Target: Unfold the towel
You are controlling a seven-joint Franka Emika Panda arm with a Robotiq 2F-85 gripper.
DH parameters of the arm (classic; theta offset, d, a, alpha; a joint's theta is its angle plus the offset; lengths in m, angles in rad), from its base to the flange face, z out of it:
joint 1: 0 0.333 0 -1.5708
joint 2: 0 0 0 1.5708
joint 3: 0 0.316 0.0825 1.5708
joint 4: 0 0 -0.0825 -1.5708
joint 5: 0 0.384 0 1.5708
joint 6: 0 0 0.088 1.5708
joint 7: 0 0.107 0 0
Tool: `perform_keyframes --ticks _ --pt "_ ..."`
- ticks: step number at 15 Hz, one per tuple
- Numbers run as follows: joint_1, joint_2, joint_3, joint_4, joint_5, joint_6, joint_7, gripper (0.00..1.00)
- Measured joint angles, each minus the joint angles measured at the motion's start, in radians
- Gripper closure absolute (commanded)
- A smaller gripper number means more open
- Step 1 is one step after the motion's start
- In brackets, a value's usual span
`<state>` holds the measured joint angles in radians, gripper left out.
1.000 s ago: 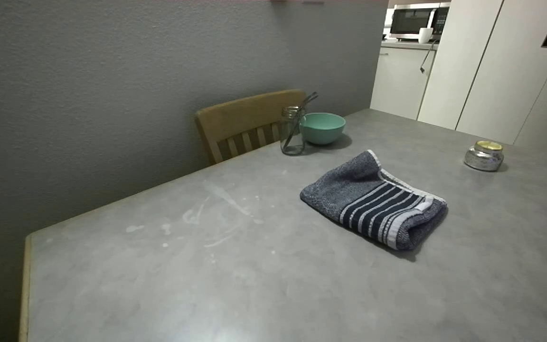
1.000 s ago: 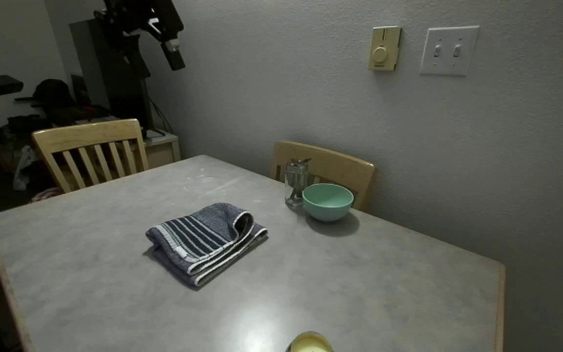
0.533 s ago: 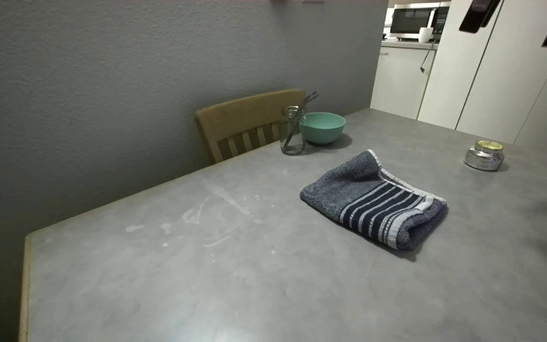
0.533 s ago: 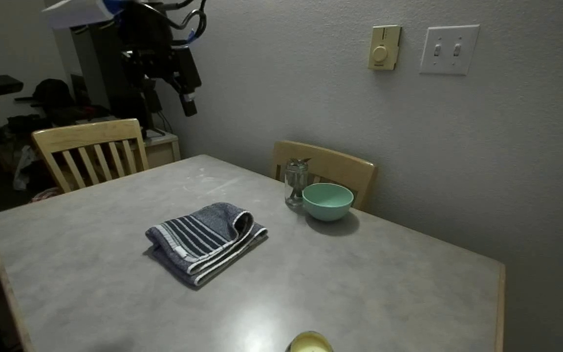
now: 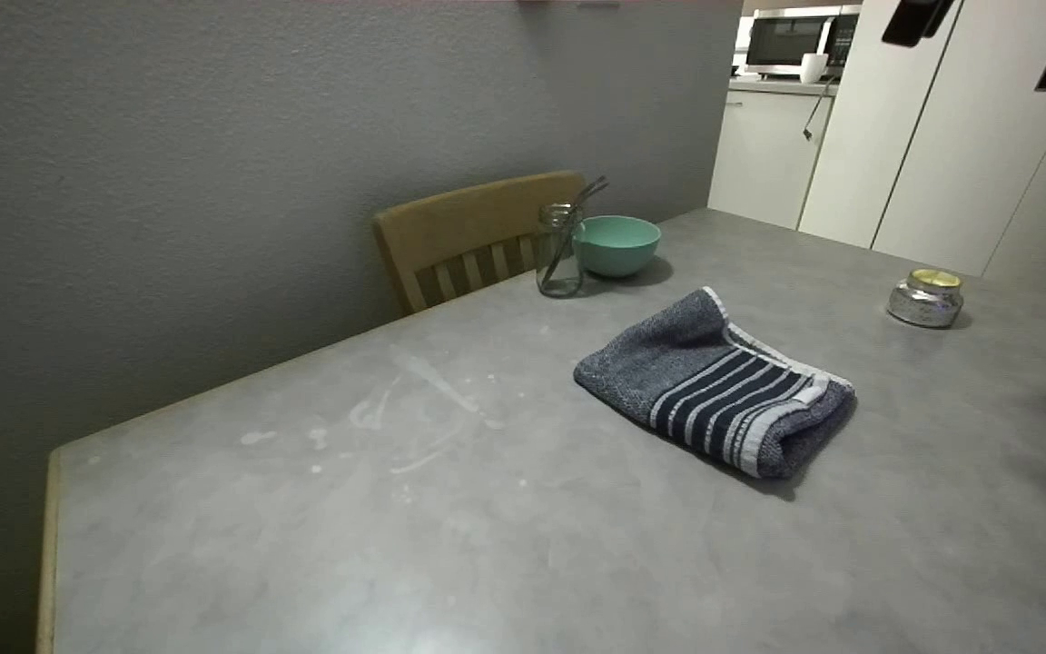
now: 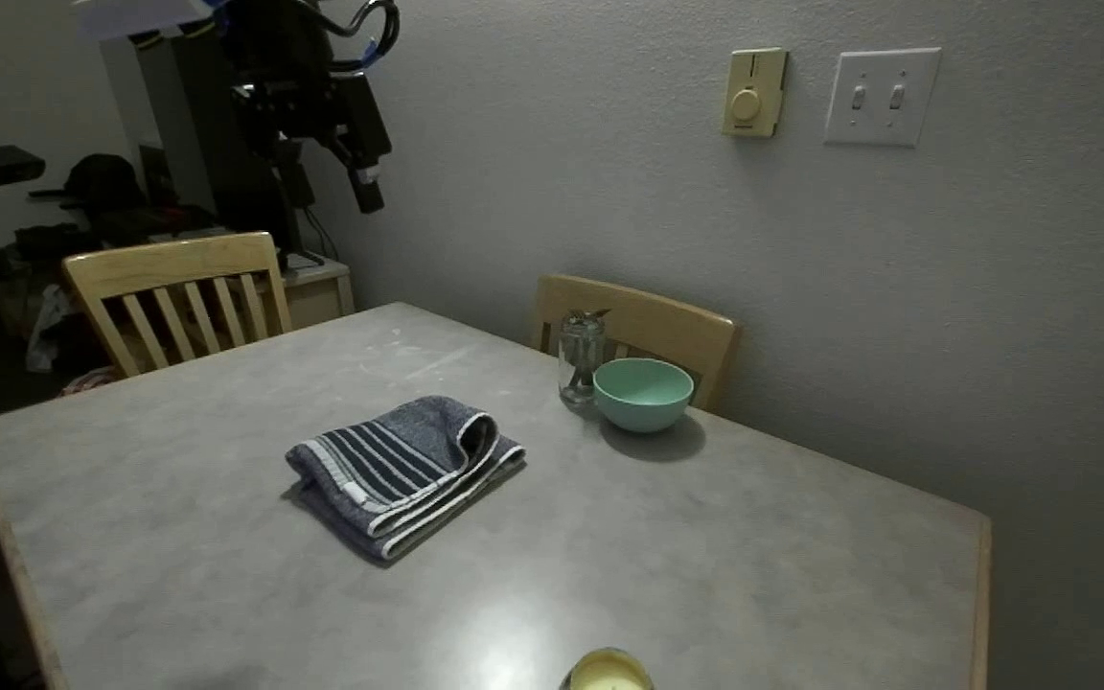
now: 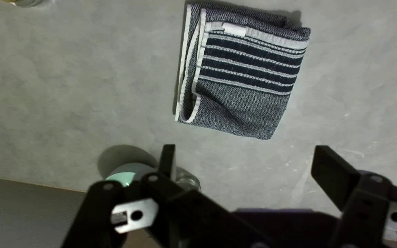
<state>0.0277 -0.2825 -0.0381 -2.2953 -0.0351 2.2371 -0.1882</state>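
The towel lies folded on the table, with its dark and pale stripes and plain blue-grey part facing up. It shows in both exterior views point(image 5: 714, 381) point(image 6: 399, 460) and in the wrist view point(image 7: 246, 79). Its pale hemmed edges lie layered along one side, and one corner curls up into a loop. My gripper point(image 7: 245, 153) is open and empty, with its two dark fingers wide apart. In an exterior view the gripper point(image 6: 333, 196) hangs high above the table, apart from the towel. Only a dark finger tip point(image 5: 909, 23) shows at the top of an exterior view.
A green bowl point(image 6: 643, 398) and a glass jar point(image 6: 581, 359) with utensils stand side by side near the wall-side table edge. A silver candle jar point(image 5: 927, 300) stands on the table point(image 5: 487, 545). Wooden chairs point(image 6: 178, 259) stand at the table's edges.
My gripper has come down into view over the past second, then risen very slightly in the last half second. The towel and the other objects have not moved.
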Motion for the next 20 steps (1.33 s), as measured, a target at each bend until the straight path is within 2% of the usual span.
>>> perform_keyframes --ticks 5,8,16,18,20 --pt "0.000 0.000 0.000 0.000 0.001 0.001 0.004 0.00" --pt "0.000 0.008 0.009 -0.003 0.001 0.025 0.057 0.00" --pt "0.000 0.130 0.052 -0.058 0.017 0.278 0.351 0.00" --pt "0.000 0.174 0.044 -0.072 0.049 0.309 0.328 0.00" --pt "0.000 0.219 0.027 -0.074 0.152 0.317 0.197 0.00"
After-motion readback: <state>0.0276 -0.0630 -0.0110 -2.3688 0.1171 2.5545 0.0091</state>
